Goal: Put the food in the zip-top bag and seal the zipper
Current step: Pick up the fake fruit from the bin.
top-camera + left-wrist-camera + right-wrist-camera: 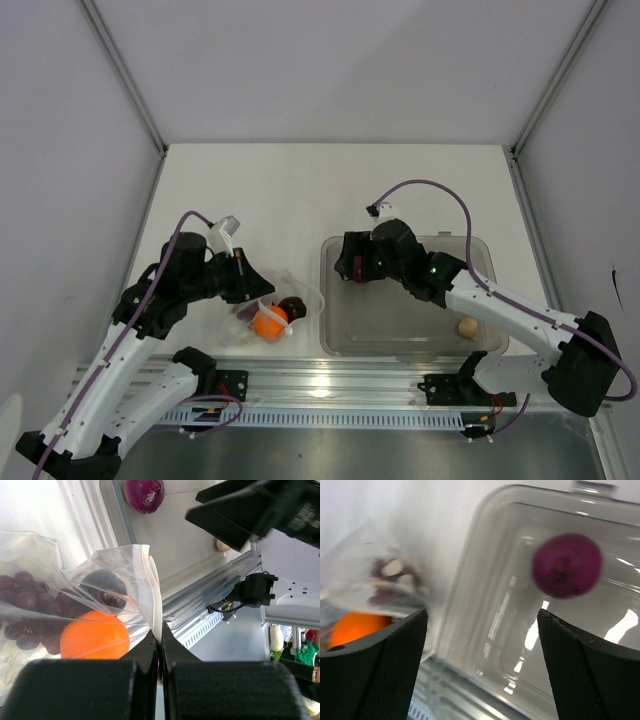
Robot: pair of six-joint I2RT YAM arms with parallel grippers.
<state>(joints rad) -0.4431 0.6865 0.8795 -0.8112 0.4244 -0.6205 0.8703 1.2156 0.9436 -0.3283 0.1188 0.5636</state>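
The zip-top bag lies left of the tub, mouth toward it. Through its plastic I see the orange ball, the dark red grape bunch and the blackish lump. My left gripper is shut on the whitish zipper at the bag's mouth edge. The purple round fruit lies in the tub's far left corner. My right gripper hovers open just above it, nothing between the fingers. The beige lump rests at the tub's near right.
A rigid clear rectangular tub stands right of the bag. A metal rail runs along the table's near edge with both arm bases. White walls enclose the table on the left, back and right.
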